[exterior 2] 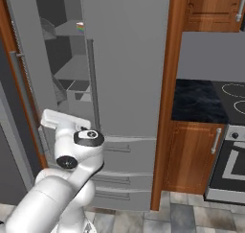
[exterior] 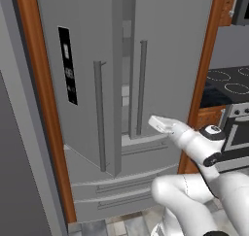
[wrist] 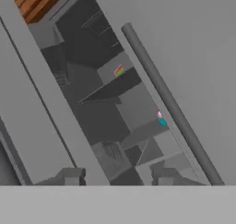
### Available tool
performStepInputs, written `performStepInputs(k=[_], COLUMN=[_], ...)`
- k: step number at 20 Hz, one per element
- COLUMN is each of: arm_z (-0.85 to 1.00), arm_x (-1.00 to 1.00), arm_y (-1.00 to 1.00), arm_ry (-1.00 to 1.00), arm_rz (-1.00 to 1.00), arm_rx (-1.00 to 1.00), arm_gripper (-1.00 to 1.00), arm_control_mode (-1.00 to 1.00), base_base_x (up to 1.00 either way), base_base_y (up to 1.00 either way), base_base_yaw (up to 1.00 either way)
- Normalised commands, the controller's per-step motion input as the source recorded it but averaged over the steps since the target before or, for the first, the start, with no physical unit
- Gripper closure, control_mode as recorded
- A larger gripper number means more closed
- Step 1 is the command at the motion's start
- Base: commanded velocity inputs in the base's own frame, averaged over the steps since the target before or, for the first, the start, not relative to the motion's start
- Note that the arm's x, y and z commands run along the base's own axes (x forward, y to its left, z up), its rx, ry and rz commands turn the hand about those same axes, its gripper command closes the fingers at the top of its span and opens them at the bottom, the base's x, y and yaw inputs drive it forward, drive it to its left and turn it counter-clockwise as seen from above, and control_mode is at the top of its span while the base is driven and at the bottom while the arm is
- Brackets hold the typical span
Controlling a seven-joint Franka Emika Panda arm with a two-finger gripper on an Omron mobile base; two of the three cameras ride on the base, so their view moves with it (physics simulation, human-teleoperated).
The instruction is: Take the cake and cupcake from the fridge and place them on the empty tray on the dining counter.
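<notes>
In the left base view the fridge [exterior: 121, 99] has its left door swung partly open, and I count two long vertical handles, one black display panel [exterior: 67, 65] on the left door and three drawers below the doors; the white arm reaches toward the gap between the doors, low beside the right handle. In the right base view the open gap shows grey shelves, with one cake [exterior 2: 80, 28] (a small rainbow-striped spot) on an upper shelf just left of the right door's edge; one stove [exterior 2: 229, 131] stands well to the fridge's right. In the hand view one cake [wrist: 119, 71] sits on a higher shelf inside the fridge and one cupcake [wrist: 161, 119], pink over teal, on a lower shelf close to the right door's handle. The pincer [wrist: 118, 179] shows two tip stubs standing apart, gripping nothing.
</notes>
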Motion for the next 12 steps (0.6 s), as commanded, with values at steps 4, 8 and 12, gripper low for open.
performStepInputs(k=[4, 8, 12], arm_z=[0.61, 0.76, 1.0], arm_x=[0.0, 0.0, 0.0], arm_y=[-0.01, -0.03, -0.54], arm_ry=[0.7, 0.79, 0.66], arm_rz=[0.43, 0.46, 0.25], arm_rx=[0.17, 0.13, 0.26], arm_gripper=[1.0, 1.0, 1.0], arm_control_mode=[-1.0, -1.0, -1.0], base_base_x=[0.0, 0.0, 0.0], base_base_y=[0.0, 0.0, 0.0], base_base_yaw=[0.0, 0.0, 0.0])
